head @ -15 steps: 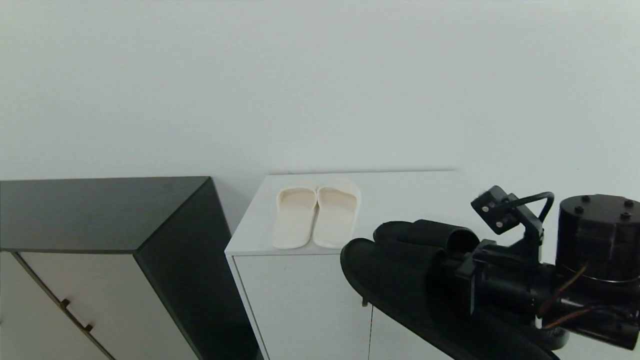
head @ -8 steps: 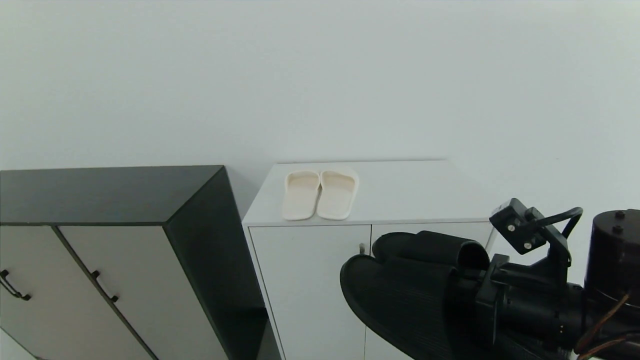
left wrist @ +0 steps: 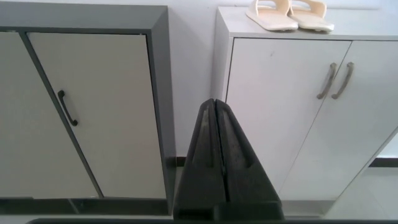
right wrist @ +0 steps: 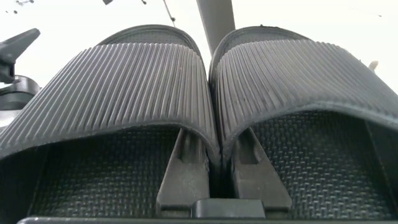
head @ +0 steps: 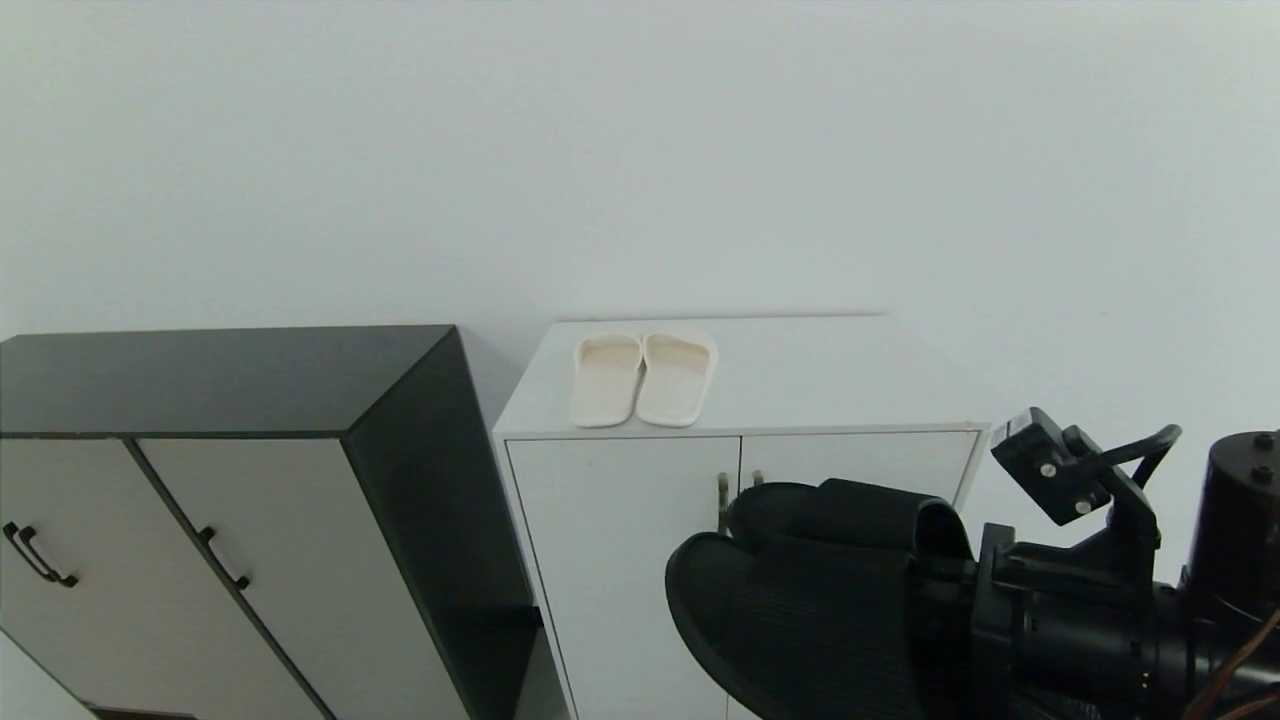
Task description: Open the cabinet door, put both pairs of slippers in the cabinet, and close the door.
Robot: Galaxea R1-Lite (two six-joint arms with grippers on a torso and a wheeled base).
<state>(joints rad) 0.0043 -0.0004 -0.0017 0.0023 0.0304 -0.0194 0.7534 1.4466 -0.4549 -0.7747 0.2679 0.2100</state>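
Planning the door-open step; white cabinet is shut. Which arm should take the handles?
Left. The left gripper is shut, empty and faces the left edge of the white cabinet. The right gripper is clamped on the black slippers, so probably unavailable.

The right arm (head: 1090,630) is matte black throughout, a thick barrel-shaped segment ending in a squared collar. Beside it stands a black cylindrical joint housing (head: 1245,500) with small screws on its cap. A small black camera box (head: 1045,465) with two silver screws sits on a bracket, and a black cable (head: 1150,440) loops from it. Thin brown wires (head: 1258,648) trail by the joint. The left gripper (left wrist: 215,106) has two black wedge-shaped jaws.
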